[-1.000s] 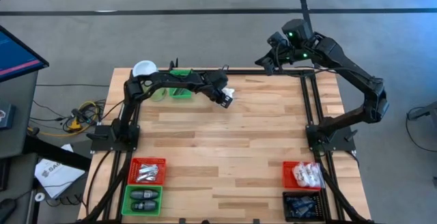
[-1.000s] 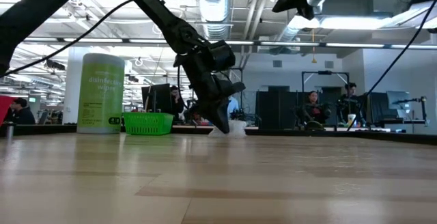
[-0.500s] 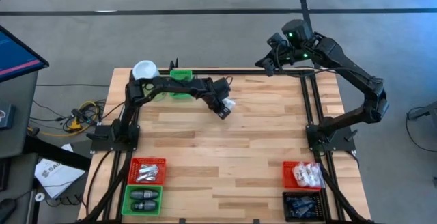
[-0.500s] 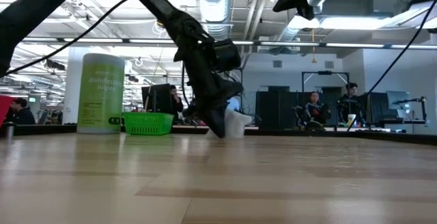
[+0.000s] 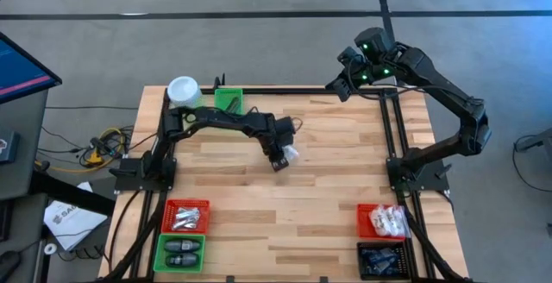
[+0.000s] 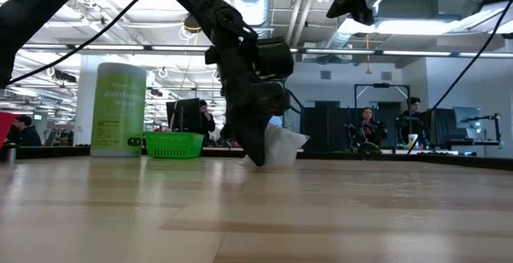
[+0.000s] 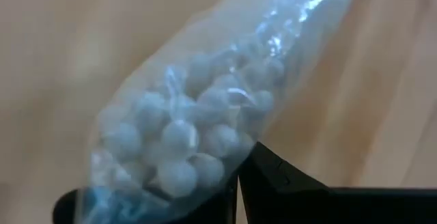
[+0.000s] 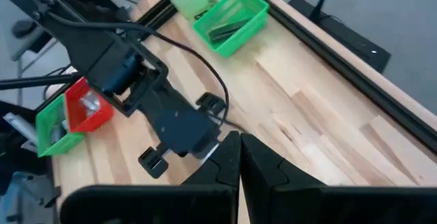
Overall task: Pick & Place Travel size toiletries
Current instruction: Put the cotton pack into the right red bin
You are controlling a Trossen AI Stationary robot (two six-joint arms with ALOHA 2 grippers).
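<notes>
A clear crinkly sachet (image 7: 198, 115) full of small white balls is one of the travel size toiletries. My left gripper (image 5: 278, 159) is shut on it over the middle of the table, a little left of centre. In the low view the sachet (image 6: 284, 144) sticks out beside the gripper (image 6: 258, 157), just above the wood. My right gripper (image 5: 336, 85) hangs shut and empty, high over the far right corner. More toiletries fill the small bins along the near edge. My left gripper pinches the sachet's one end (image 7: 179, 180) between its two fingers (image 7: 274, 175). The fingers come steeply from above, pointing down. The rest of the sachet juts out sideways past the fingertips, close over the table; whether it touches the wood I cannot tell.
A red bin (image 5: 186, 216) and a green bin (image 5: 180, 252) stand at the near left, a red bin (image 5: 382, 222) and a black bin (image 5: 384, 260) at the near right. A green basket (image 5: 228, 102) and a tall green canister (image 6: 120, 109) stand at the far left.
My left gripper has carried the sachet from beside the green basket toward the table's near edge, staying low over the wood, and its wrist has rolled and tipped. It stays shut on the sachet. The right arm has kept still.
</notes>
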